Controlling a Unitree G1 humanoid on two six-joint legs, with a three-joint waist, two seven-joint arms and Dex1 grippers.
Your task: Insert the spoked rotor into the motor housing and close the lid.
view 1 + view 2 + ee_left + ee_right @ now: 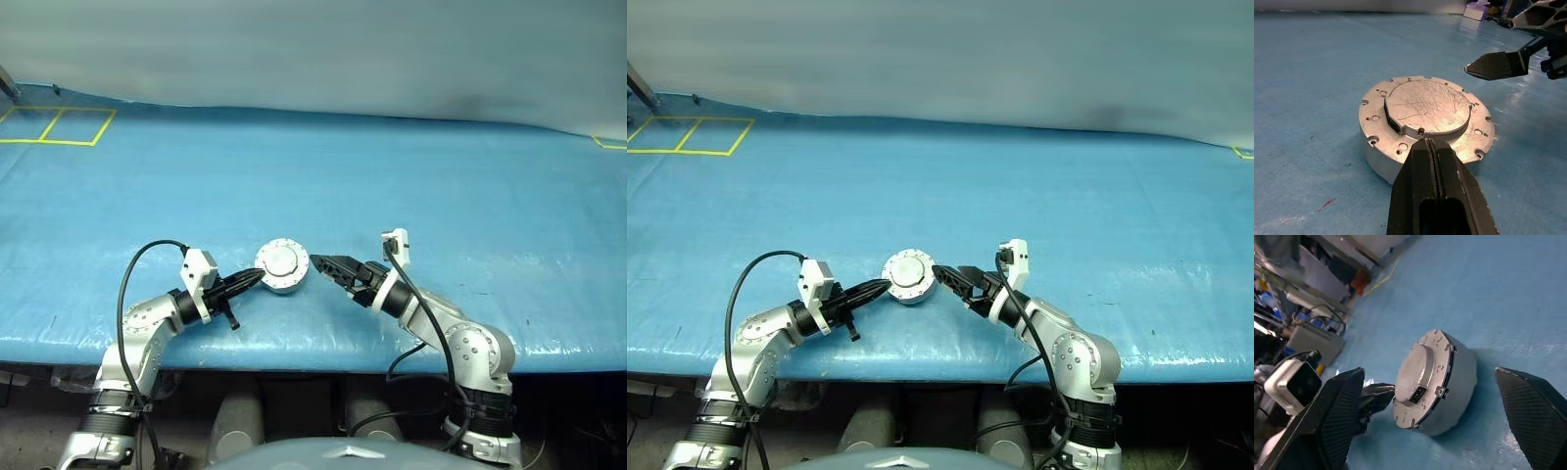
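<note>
- Lid (281, 260), round grey metal disc w/ raised centre, sits shut on round silver metal motor housing (1382, 163), near front edge of blue table (392, 176).
- Left gripper (257, 277) clenched, empty, tips at housing rim; right gripper (323, 264) released, just beside.
- Task looks done; rotor presumably inside, hidden.

2 head eyes overhead, 2 wrist cameras close, facing lid (1427, 105)

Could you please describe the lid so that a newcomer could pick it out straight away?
On the blue table, near the front edge between the two grippers, sits a round silver housing. The lid is the grey disc closed on top, marked by its raised centre circle.
</note>
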